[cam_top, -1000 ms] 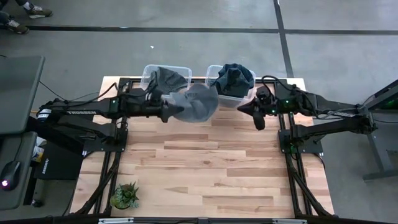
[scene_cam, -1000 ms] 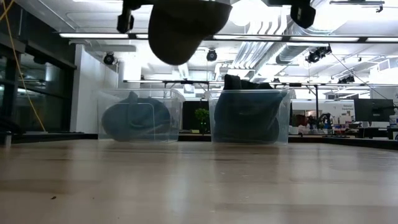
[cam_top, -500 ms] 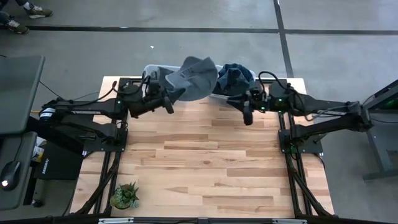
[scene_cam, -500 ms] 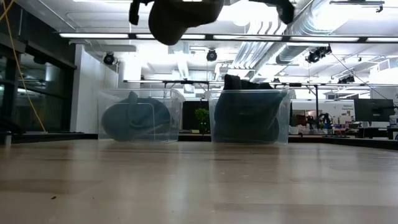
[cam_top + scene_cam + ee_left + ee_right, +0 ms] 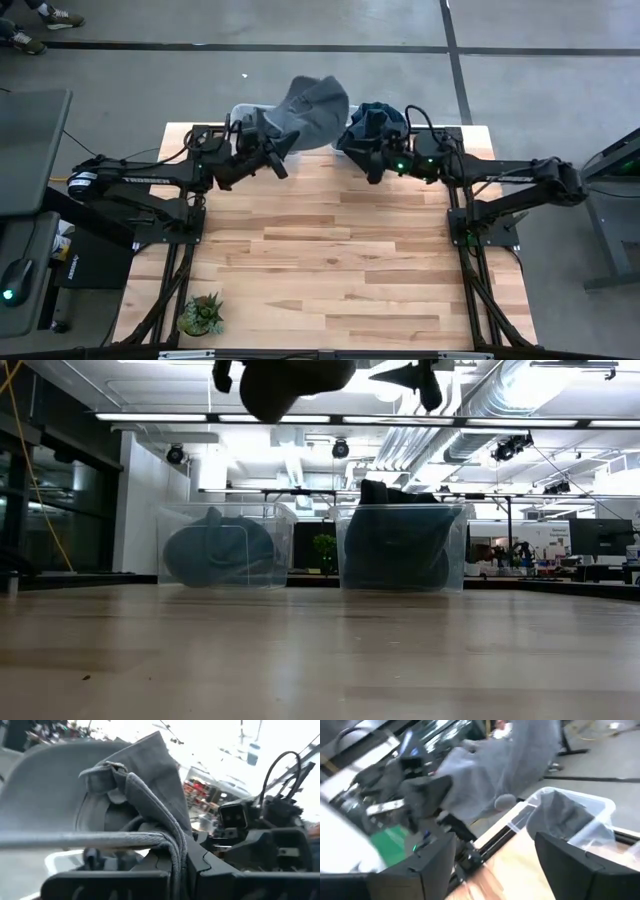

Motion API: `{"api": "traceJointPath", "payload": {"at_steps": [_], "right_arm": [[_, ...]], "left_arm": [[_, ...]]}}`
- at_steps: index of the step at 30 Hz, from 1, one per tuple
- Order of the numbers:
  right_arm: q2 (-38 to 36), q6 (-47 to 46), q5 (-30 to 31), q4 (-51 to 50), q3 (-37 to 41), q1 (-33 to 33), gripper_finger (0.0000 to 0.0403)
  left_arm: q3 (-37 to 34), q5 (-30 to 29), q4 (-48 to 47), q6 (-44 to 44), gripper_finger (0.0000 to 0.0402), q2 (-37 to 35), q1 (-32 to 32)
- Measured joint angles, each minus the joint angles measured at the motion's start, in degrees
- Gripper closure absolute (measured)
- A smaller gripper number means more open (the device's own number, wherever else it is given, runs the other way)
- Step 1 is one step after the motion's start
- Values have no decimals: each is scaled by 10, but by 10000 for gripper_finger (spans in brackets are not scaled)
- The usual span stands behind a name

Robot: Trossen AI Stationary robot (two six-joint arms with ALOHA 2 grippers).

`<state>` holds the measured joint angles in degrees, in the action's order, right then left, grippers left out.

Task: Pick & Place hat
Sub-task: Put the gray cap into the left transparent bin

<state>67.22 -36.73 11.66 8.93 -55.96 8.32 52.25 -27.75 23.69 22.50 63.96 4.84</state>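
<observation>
**Grey hat held aloft over the back of the surface**

We see a wooden surface [image 5: 330, 250] with two clear bins along its far edge. The left bin [image 5: 226, 546] holds a mound of dark blue-grey fabric, and the right bin [image 5: 400, 546] is filled above its rim with more dark cloth.

The grey hat [image 5: 312, 113] hangs in the air above the gap between the bins, well clear of the wood. In the high view its long axis runs diagonally, from the left arm up toward the far edge and slightly right, with the bulging crown pointing away from that arm.

Our left end effector [image 5: 268, 158] is pressed together on the hat's edge; the left wrist view shows the fabric and its stitched band [image 5: 165, 842] bunched between the dark fingers.

Our right end effector [image 5: 366, 160] sits just beside the hat, near the right bin, its fingers [image 5: 572, 857] spread wide and holding nothing.

A small potted plant [image 5: 202, 314] stands at the near left corner.
</observation>
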Motion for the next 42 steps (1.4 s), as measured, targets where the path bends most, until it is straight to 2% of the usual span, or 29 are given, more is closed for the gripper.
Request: {"api": "traceJointPath", "payload": {"at_steps": [4,11,16,24,30,36,42], "right_arm": [[19,-41,26,58,0,0,119],[56,-93,63,171,0,0,116],[89,-151,64,189,0,0,116],[140,-177,72,280,0,1,116],[173,-217,71,312,0,18,116],[183,-215,69,360,0,38,116],[183,-224,44,363,-2,53,116]], "left_arm": [[0,-16,2,-33,401,0,0],[0,-29,2,-62,401,0,0],[0,-30,2,-75,401,0,0],[0,-30,2,-77,401,0,0],[0,-30,1,-77,401,0,0],[0,-27,-2,-70,401,0,0],[0,-27,5,-58,401,12,0]]}}
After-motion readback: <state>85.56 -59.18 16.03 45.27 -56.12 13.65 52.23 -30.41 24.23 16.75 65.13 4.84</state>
